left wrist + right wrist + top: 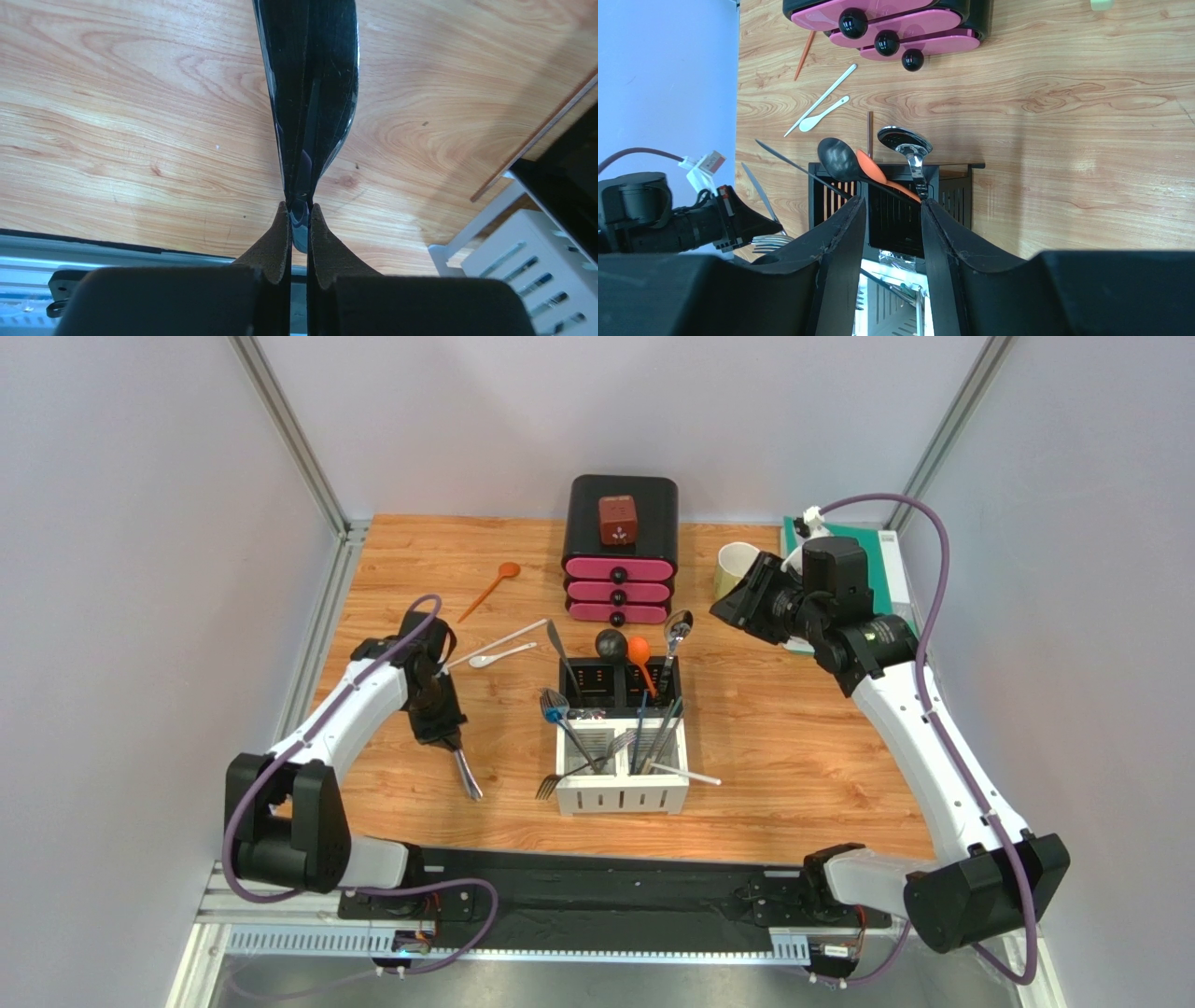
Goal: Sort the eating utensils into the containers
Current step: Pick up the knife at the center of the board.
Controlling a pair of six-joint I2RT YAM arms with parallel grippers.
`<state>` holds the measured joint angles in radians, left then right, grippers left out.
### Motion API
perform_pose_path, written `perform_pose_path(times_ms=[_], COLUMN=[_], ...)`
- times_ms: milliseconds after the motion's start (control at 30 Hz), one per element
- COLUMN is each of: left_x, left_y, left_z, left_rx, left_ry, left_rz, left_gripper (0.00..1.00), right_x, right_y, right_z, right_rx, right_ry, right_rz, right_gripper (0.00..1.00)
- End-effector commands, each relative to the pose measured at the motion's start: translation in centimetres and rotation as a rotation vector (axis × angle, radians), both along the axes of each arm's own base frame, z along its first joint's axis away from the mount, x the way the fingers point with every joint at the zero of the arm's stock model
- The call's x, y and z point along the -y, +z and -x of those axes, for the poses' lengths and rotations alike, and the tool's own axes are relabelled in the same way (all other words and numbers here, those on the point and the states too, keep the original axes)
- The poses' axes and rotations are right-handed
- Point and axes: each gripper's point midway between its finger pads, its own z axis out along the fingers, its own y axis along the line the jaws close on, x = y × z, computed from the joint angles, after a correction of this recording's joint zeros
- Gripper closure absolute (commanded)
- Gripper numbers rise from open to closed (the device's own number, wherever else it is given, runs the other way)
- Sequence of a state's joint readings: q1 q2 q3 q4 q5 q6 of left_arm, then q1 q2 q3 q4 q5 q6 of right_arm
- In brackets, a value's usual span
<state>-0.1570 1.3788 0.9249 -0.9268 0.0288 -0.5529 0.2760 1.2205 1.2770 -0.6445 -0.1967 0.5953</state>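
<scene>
My left gripper [452,739] is shut on a slim silver metal utensil [467,777] and holds it just above the wood, left of the caddy [617,795]. In the left wrist view the pads [281,231] pinch its narrow end, and its shiny wide part [312,84] points away. The caddy's two white compartments face front, the two black ones behind. It holds forks, chopsticks, a black spoon [610,644], an orange spoon [638,651] and a silver spoon [679,627]. An orange spoon [491,588], a white spoon and a white chopstick [501,655] lie on the table. My right gripper [730,609] is open and empty, raised right of the caddy [955,196].
A black-and-pink drawer box [620,546] with a red-brown block [619,518] on top stands behind the caddy. A pale green mug [735,564] sits beside my right gripper, with a green item [881,560] at the back right. The caddy's white corner [533,259] shows in the left wrist view.
</scene>
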Motion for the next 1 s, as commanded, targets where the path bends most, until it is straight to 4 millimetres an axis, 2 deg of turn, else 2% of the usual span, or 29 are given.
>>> perform_pose_path(times_ms=[0, 233, 333, 467, 500, 567, 600, 667, 700, 867, 933, 967], left_x=[0.6, 1.7, 2.1, 2.3, 2.7, 3.1, 2.9, 3.0, 3.3, 6.0, 7.6, 8.3], left_y=[3.3, 4.0, 5.6, 9.5, 11.5, 13.8, 15.7, 17.5, 19.2, 22.3, 22.3, 23.0], left_z=[-1.3, -1.7, -1.9, -2.4, -2.7, -3.1, -3.6, -4.0, -4.5, -6.9, -7.7, -8.2], left_rx=[0.101, 0.143, 0.196, 0.268, 0.305, 0.353, 0.399, 0.438, 0.481, 0.573, 0.573, 0.592], left_ry=[-0.033, -0.07, -0.082, -0.082, -0.092, -0.095, -0.08, -0.073, -0.07, -0.092, -0.12, -0.124], left_rz=[0.022, 0.034, 0.039, 0.039, 0.046, 0.053, 0.042, 0.053, 0.072, 0.138, 0.153, 0.168], left_gripper=[1.0, 1.0, 1.0, 1.0, 1.0, 1.0, 1.0, 1.0, 1.0, 1.0, 1.0, 1.0], right_x=[-0.3, -0.4, -0.5, -0.5, -0.5, -0.6, -0.7, -0.8, -0.9, -1.0, -0.9, -1.0], right_y=[1.0, 1.2, 1.1, 1.0, 1.0, 0.9, 1.0, 1.1, 1.2, 1.3, 1.3, 1.4], right_z=[-0.3, -0.4, -0.3, -0.3, -0.3, -0.4, -0.4, -0.5, -0.6, -0.7, -0.6, -0.6], right_rx=[0.033, 0.033, 0.028, 0.023, 0.023, 0.015, 0.017, 0.019, 0.02, 0.021, 0.023, 0.024], right_ry=[-0.001, 0.002, 0.003, 0.004, 0.002, 0.004, 0.008, 0.01, 0.012, 0.019, 0.018, 0.019], right_rz=[-0.038, -0.042, -0.045, -0.049, -0.052, -0.054, -0.057, -0.064, -0.064, -0.066, -0.065, -0.066], right_gripper=[0.59, 0.59, 0.6, 0.6, 0.6, 0.6, 0.6, 0.6, 0.6, 0.6, 0.6, 0.6])
